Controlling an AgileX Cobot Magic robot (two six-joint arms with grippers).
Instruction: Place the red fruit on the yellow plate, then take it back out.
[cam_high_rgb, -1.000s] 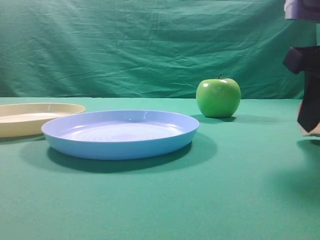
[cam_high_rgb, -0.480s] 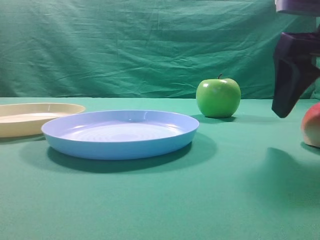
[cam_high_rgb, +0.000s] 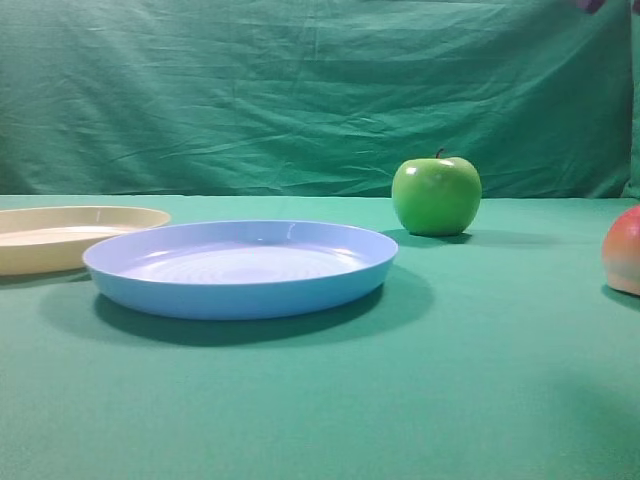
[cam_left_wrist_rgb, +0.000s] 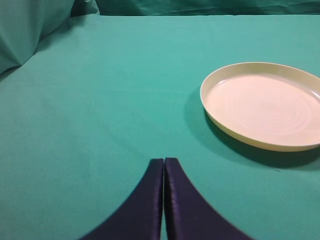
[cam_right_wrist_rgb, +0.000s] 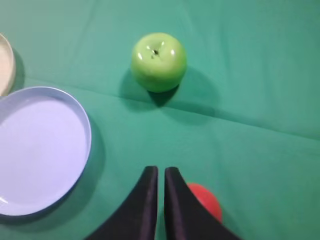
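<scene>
The red fruit (cam_high_rgb: 625, 250) lies on the green cloth at the far right edge of the exterior view, partly cut off. In the right wrist view the red fruit (cam_right_wrist_rgb: 206, 201) shows below and behind the right finger. My right gripper (cam_right_wrist_rgb: 161, 171) hangs well above the table, shut with only a thin slit between its dark fingers and nothing in them. The yellow plate (cam_high_rgb: 40, 250) sits at the far left, and its rim (cam_left_wrist_rgb: 235, 135) shows in the left wrist view, with nothing on it. My left gripper (cam_left_wrist_rgb: 164, 161) is shut and empty, left of the plate.
A light blue plate (cam_high_rgb: 150, 290) stands in the middle, beside the yellow one. A glossy green apple (cam_high_rgb: 436, 195) sits behind it to the right, also seen as the green apple (cam_right_wrist_rgb: 158, 61). A green cloth backdrop (cam_high_rgb: 300, 90) closes the back.
My right gripper has risen out of the exterior view and closed its fingers. The red fruit stays on the cloth at the right, uncovered now.
</scene>
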